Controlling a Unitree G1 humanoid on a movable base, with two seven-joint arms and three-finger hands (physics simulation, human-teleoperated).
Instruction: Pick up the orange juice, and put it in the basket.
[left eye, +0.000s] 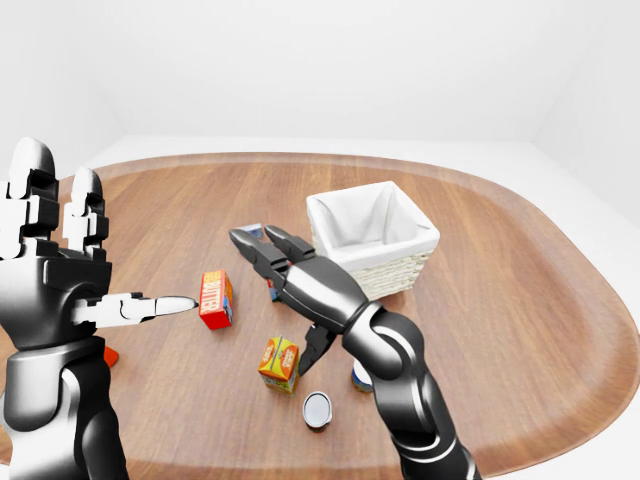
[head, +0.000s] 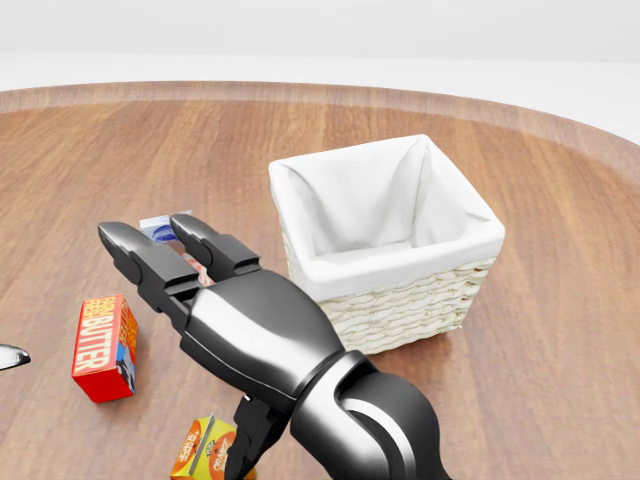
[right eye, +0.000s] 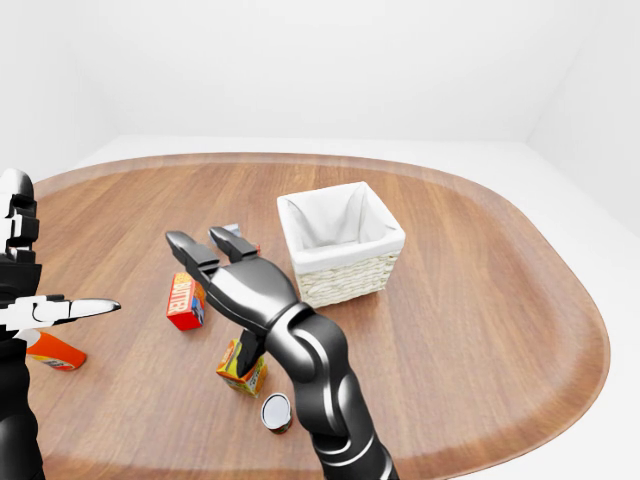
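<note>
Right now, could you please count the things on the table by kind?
Basket: 1
Cartons and boxes: 4 (orange juice, milk, butter box, blue-white box)
Can: 1
Orange-red container: 1
Total: 7 seen; the right hand may hide more.

**What the views hide or cut off**

In the head view the right hand (head: 190, 300) covers the milk carton almost wholly; only a sliver shows beside its fingers. The orange juice carton (head: 205, 450) is cut by the bottom edge, and the thumb stands across its right side. The small blue box (head: 160, 230) is partly behind a fingertip, its print too small to read. The left hand (head: 12, 356) shows there only as a fingertip at the left edge. In the left-eye view the right forearm hides most of a can (left eye: 360, 378). An orange thing (right eye: 52, 350) in the right-eye view lies partly behind the left hand, and its kind cannot be told.
</note>
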